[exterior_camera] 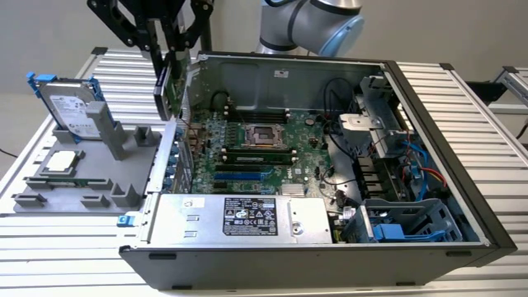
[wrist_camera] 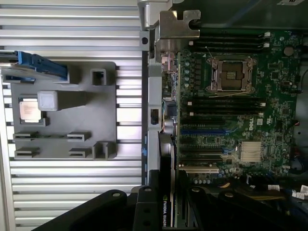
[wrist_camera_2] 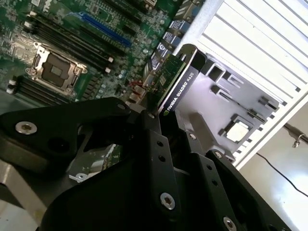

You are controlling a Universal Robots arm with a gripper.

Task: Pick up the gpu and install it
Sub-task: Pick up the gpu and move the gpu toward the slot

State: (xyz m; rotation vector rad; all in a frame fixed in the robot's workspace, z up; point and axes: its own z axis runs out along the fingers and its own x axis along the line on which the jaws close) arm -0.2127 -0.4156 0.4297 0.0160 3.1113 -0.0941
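gpu [exterior_camera: 167,86]: flat card, black shroud on one face, green board on the other
where: in the air, on edge, over computer case [exterior_camera: 330,272] wall beside motherboard [exterior_camera: 256,148]
pincer [exterior_camera: 169,57]: pointed down, clamped on gpu's top edge

light: even, soft | glare: table slats [wrist_camera_2: 255,43] washed white | shadows: faint

Wall [exterior_camera: 49,31] behind: plain, pale grey-beige, bare. Counter [exterior_camera: 470,124]: silver ribbed metal slats running the exterior view's left to right, narrow dark grooves between. Second slatted frame [exterior_camera: 517,83] at the exterior view's right edge, apart from counter, dark gap between. In second wrist view, pale floor [wrist_camera_2: 288,202] beyond counter edge, thin black cable [wrist_camera_2: 276,171] lying across it. Light even, soft; slats glare bright.
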